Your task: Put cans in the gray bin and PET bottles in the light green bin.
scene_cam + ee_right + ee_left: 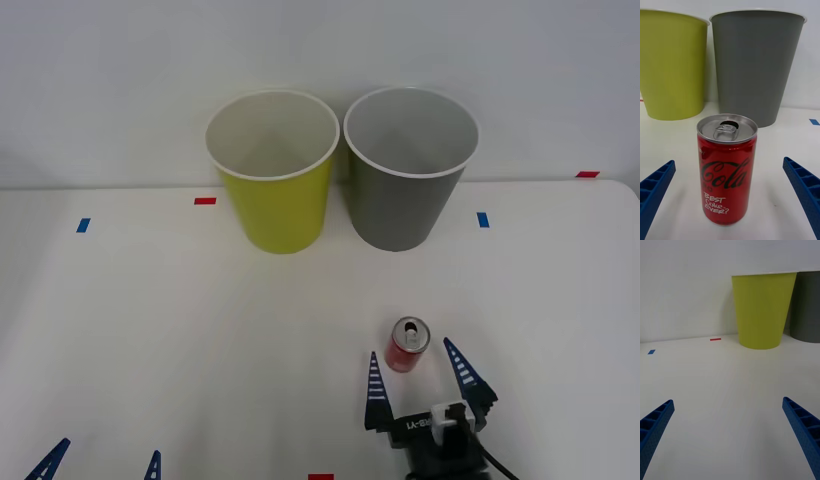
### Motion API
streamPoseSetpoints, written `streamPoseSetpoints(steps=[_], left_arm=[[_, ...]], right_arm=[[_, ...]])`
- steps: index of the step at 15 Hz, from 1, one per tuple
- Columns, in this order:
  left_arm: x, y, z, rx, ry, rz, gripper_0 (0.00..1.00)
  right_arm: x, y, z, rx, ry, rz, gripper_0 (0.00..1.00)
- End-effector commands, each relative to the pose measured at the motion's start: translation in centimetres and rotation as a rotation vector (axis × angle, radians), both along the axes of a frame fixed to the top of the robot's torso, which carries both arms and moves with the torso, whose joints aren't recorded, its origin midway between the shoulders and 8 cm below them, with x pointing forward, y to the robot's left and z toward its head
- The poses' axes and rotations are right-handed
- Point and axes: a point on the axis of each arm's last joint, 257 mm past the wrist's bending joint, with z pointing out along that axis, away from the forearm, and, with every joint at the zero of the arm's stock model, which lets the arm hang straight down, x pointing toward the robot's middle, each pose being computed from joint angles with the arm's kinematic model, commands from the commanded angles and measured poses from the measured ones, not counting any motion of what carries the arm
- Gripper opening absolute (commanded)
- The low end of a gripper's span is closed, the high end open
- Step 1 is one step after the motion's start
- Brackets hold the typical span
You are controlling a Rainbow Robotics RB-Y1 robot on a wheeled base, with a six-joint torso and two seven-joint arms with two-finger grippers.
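A small red can (408,345) with a silver top stands upright on the white table, near the front right. My right gripper (412,366) is open right in front of it, one blue finger on each side of the can (727,168), not touching it. The gray bin (408,165) stands at the back, right of the light green bin (272,168); both show behind the can as gray bin (754,63) and light green bin (673,63). My left gripper (105,458) rests open at the front left, facing the light green bin (762,309). No PET bottles are in view.
Small red tape marks (205,200) and blue tape marks (482,219) lie on the table (150,330). A white wall rises just behind the bins. The table's right edge runs near the far right of the front view.
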Motion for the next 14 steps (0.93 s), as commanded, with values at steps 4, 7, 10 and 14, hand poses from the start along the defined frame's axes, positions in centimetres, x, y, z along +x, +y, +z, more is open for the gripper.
streamPoseSetpoints(steps=[4, 7, 10, 14], left_arm=[[0.0, 0.0, 0.0, 0.000, 0.000, 0.000, 1.00], [0.0, 0.0, 0.0, 0.000, 0.000, 0.000, 1.00], [0.0, 0.0, 0.0, 0.000, 0.000, 0.000, 1.00], [0.0, 0.0, 0.0, 0.000, 0.000, 0.000, 1.00]], right_arm=[[1.9, 0.2, 0.6, -0.001, -0.009, 0.011, 1.00], [2.2, 0.0, 0.7, -0.002, -0.009, 0.012, 0.95], [2.5, -0.2, 0.9, -0.002, -0.016, 0.009, 0.79], [2.9, -0.2, 1.0, 0.011, -0.011, 0.012, 0.11]])
